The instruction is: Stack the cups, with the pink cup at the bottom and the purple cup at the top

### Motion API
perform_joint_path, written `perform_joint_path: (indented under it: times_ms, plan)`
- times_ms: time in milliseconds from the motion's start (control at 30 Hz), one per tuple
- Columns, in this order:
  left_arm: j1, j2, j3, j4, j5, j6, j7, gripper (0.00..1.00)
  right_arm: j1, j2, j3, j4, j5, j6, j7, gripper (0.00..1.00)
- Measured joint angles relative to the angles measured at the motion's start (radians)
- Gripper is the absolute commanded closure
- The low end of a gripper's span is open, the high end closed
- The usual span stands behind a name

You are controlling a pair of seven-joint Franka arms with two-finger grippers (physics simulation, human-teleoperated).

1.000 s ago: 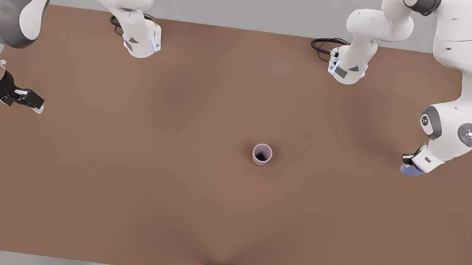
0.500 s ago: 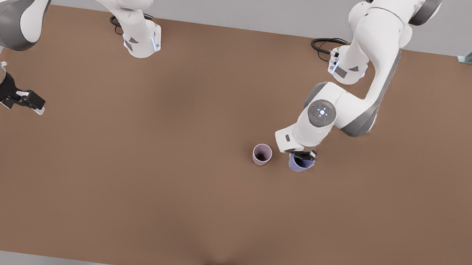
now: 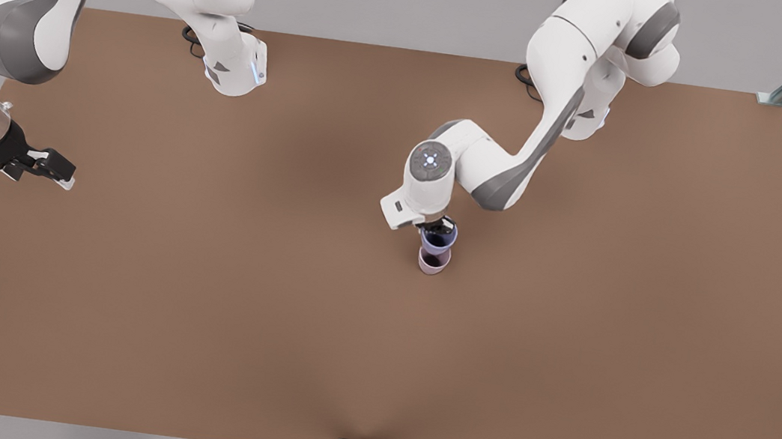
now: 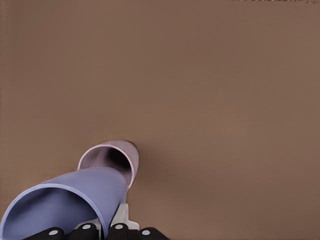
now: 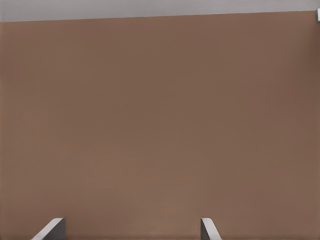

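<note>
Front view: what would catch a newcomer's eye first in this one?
The left gripper near the middle of the brown table, holding the purple cup just above the upright pink cup, not yet seated in it. The right gripper waits, open, at the front view's left edge.

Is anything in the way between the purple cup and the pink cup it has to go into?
Nothing visible. The left gripper holds the purple cup just above the pink cup, whose dark opening looks empty. The right gripper waits open at the front view's left.
</note>
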State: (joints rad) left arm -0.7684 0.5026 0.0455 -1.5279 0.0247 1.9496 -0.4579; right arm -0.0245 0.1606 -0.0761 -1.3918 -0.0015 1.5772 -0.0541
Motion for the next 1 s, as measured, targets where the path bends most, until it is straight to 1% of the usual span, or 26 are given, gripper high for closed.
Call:
perform_joint_path:
  times_ms: [433, 1000]
  plan:
    - [0.0, 0.029, 0.002, 0.007, 0.025, 0.046, -0.152, 0.79, -0.001, 0.0, 0.0, 0.0, 0.001, 0.0, -0.007, 0.0]
    - [0.0, 0.061, 0.007, -0.002, 0.033, 0.063, -0.239, 0.79, 0.0, 0.0, 0.0, 0.0, 0.0, 0.0, -0.011, 0.0]
